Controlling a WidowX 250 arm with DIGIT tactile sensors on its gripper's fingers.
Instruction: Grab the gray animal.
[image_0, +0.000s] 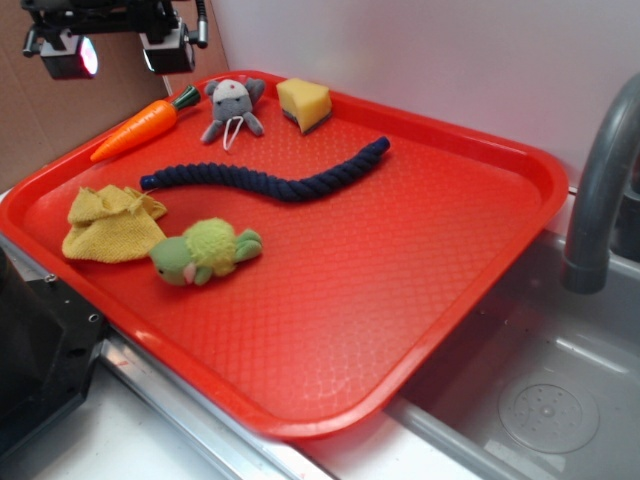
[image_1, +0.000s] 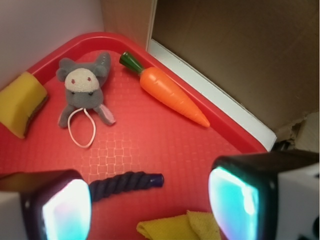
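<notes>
The mouse (image_0: 233, 107) lies in the tray's (image_0: 420, 290) far corner, between the carrot (image_0: 142, 128) and the yellow sponge (image_0: 304, 103), untouched. The exterior view alone shows the turtle (image_0: 205, 251), the whole rope (image_0: 270, 178), the whole yellow cloth (image_0: 112, 224) and the faucet (image_0: 598, 190). Both views show the fingers (image_1: 235, 200) spread wide apart, empty; the wrist view alone shows them above the rope's end, and the mouse's string loop (image_1: 81, 127) clearly.
</notes>
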